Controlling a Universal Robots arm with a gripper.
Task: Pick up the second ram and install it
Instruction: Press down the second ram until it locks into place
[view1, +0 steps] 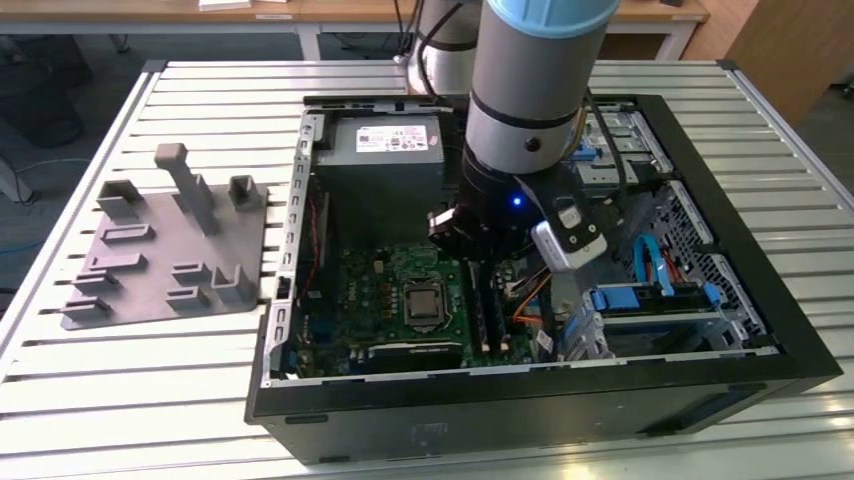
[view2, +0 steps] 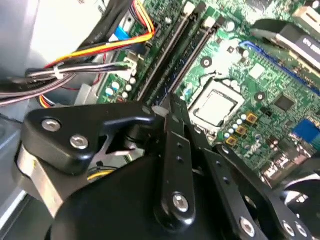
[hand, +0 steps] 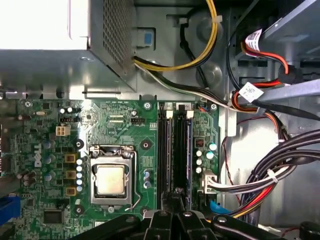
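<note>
The second ram (hand: 183, 150) is a long dark stick with a bluish tint. It stands in a memory slot on the green motherboard (hand: 120, 120), right beside another dark stick (hand: 166, 150). In the second wrist view the second ram (view2: 181, 62) runs away from my black fingertips. My gripper (hand: 175, 200) is shut, its tips together over the near end of the two sticks; whether they touch is hidden. In the exterior view my gripper (view1: 467, 240) hangs low inside the open computer case (view1: 747, 320), above the memory slots (view1: 491, 305).
The processor socket (hand: 110, 179) lies beside the slots. Bundles of black, yellow and red cables (hand: 270, 175) crowd the other side, and the power supply (view1: 380, 150) sits behind. A grey plastic tray (view1: 174, 250) with upright posts rests on the slatted table at the exterior view's left.
</note>
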